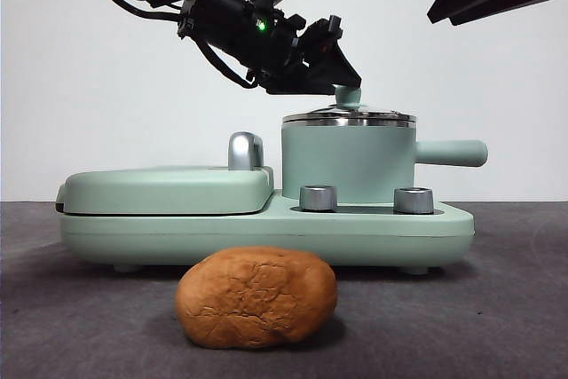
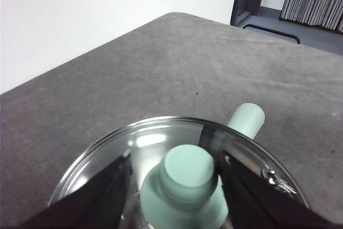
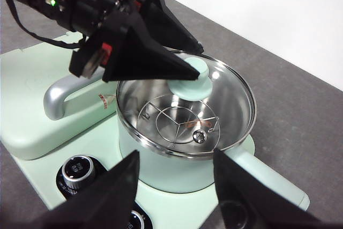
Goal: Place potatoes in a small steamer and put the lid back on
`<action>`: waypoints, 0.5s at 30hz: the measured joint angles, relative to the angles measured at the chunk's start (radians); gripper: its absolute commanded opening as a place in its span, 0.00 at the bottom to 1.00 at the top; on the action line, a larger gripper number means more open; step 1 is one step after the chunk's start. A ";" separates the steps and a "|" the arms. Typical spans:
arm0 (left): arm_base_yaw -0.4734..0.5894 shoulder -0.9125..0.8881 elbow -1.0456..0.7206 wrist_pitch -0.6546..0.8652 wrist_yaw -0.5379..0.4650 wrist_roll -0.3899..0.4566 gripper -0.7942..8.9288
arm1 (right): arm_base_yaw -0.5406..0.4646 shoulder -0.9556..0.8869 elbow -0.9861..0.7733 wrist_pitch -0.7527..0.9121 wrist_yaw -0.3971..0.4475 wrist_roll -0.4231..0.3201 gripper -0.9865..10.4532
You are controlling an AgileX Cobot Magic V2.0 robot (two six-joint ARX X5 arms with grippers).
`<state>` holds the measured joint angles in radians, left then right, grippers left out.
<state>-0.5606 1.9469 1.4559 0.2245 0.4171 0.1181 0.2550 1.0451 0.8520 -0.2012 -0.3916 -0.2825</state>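
Mint-green is the colour of nearly everything I am working on, so I will take the small steamer (image 1: 348,164) as my landmark: it stands on its green cooking base (image 1: 266,228), its straight handle sticking out sideways. My left end effector (image 1: 342,67) is directly above the steamer, with its two black jaws set on either side of the lid's knob (image 2: 188,171); in my left wrist view they stand open around it, with a clear gap on its left side, so this does not count as a firm hold. The lid (image 3: 214,87) itself lies on the steamer's steel rim, flat as far as I can see, and through its glass I see only a wire rack (image 3: 179,122) inside and no food. The potato (image 1: 256,296) rests on the table (image 1: 497,308) in front of the steamer, well apart from it and touched by nothing. My right end effector (image 3: 177,183) hangs above and to the handle side of the steamer, jaws about half open and holding nothing. By my reckoning nothing of the task is finished: the lid has yet to come off, the potato has yet to go in, and the lid must then go back on top.
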 measured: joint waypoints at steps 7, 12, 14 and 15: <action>0.000 0.024 0.000 -0.004 0.000 0.014 0.37 | 0.000 0.000 0.000 0.000 0.000 0.000 0.28; -0.004 0.025 0.000 -0.003 0.000 0.020 0.37 | 0.000 0.000 0.000 0.000 0.000 0.000 0.28; -0.007 0.025 0.000 -0.003 0.000 0.022 0.37 | 0.000 0.000 0.000 0.000 0.000 0.000 0.28; -0.009 0.025 0.000 -0.003 0.000 0.025 0.37 | 0.000 0.000 0.000 0.000 0.000 0.000 0.28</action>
<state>-0.5697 1.9717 1.4559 0.2214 0.4168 0.1432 0.2550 1.0451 0.8520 -0.2012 -0.3916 -0.2821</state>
